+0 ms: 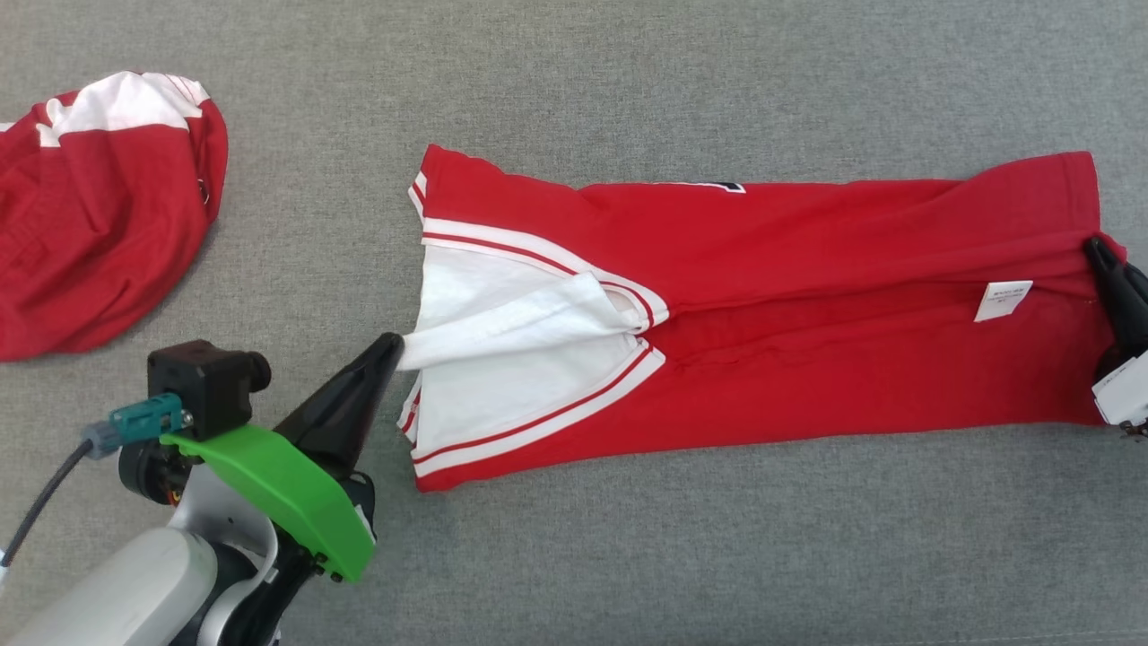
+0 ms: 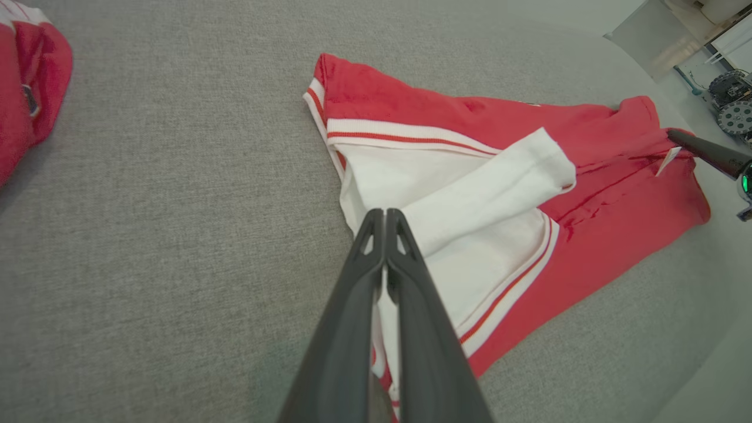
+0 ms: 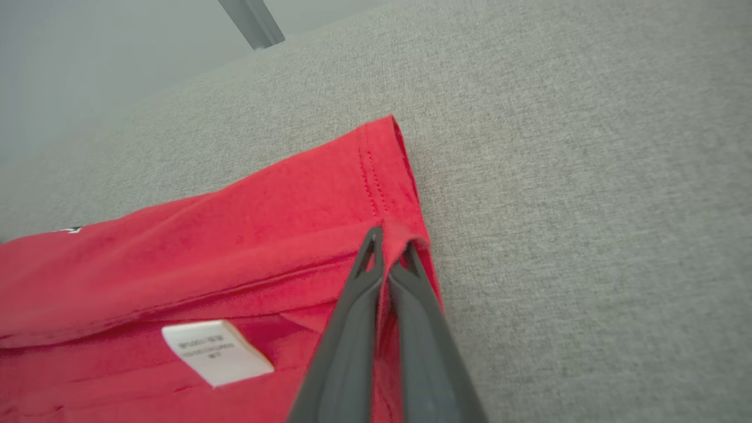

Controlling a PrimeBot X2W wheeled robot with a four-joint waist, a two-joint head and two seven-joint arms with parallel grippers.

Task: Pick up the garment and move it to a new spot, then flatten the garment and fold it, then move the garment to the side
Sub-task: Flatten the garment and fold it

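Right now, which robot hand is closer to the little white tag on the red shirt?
Right. The right gripper pinches the red shirt at its hem, beside the white tag; the left gripper grips the white sleeve at the opposite end.

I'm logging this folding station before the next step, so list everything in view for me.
red shirt with white sleeves and striped trim: one, red and white, stretched lengthwise mid-surface
white care label: one, white, on the shirt near its right end
crumpled red-and-white garment: one, red and white, far left of the surface
grey woven fabric surface: one, grey, under everything
left gripper: one, dark, shut on the shirt's white fabric
right gripper: one, dark, shut on the shirt's red hem
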